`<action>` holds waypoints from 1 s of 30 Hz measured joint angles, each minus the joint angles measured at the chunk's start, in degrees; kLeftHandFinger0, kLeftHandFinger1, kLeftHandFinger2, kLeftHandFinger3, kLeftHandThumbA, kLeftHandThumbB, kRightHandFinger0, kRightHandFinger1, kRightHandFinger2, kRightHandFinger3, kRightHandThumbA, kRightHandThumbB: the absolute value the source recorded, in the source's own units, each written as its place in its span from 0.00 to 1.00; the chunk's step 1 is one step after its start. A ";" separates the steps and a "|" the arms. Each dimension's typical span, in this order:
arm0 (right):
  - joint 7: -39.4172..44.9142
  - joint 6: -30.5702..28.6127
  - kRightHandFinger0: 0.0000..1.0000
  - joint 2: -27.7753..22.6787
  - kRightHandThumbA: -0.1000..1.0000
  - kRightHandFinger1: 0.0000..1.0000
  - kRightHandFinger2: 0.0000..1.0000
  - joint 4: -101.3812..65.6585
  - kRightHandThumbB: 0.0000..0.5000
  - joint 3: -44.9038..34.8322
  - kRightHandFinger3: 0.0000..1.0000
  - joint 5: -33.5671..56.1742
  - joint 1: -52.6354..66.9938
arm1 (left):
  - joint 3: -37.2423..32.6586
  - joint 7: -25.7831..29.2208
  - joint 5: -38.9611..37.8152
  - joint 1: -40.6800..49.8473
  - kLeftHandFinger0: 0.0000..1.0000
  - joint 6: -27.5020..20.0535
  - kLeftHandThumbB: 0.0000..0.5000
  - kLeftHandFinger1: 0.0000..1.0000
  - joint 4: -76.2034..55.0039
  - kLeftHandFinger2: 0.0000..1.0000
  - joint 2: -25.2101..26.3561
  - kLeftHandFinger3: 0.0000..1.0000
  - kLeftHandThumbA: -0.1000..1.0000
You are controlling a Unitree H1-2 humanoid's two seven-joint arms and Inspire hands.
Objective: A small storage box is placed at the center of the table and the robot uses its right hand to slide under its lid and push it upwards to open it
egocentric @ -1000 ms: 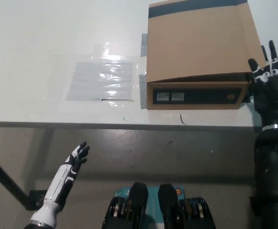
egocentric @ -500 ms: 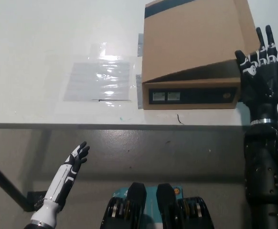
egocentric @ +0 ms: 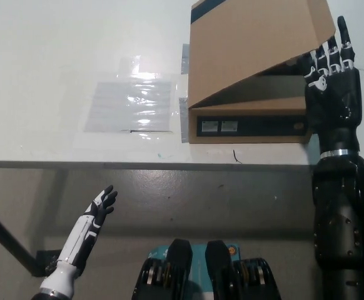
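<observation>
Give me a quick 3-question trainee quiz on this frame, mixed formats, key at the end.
1. True or false: the lid of the storage box lies fully closed.
2. Which hand touches the lid? A) white left hand B) black right hand C) neither
3. Fill in: the clear plastic sheet lies on the table to the box's ____ in the picture.

Key
1. False: the lid is tilted up at its right front corner.
2. B: the right hand props up the lid, fingers spread; the left hand hangs open below the table edge.
3. Left.
</observation>
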 measured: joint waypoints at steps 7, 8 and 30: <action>-0.39 0.20 1.00 1.55 1.00 1.00 1.00 1.06 0.65 0.95 1.00 -0.09 -1.94 | 0.00 0.00 0.03 -0.03 1.00 0.00 1.00 1.00 0.00 1.00 0.00 1.00 1.00; -0.42 0.23 1.00 1.80 1.00 1.00 1.00 1.19 0.65 1.17 1.00 -0.18 -2.34 | -0.01 0.01 0.09 -0.05 1.00 0.01 1.00 1.00 0.00 1.00 0.00 1.00 1.00; -1.11 -0.28 1.00 5.08 1.00 1.00 1.00 16.59 0.65 7.16 1.00 -7.36 -10.91 | -0.10 -0.03 0.11 -0.55 1.00 0.01 1.00 1.00 0.00 1.00 0.04 1.00 1.00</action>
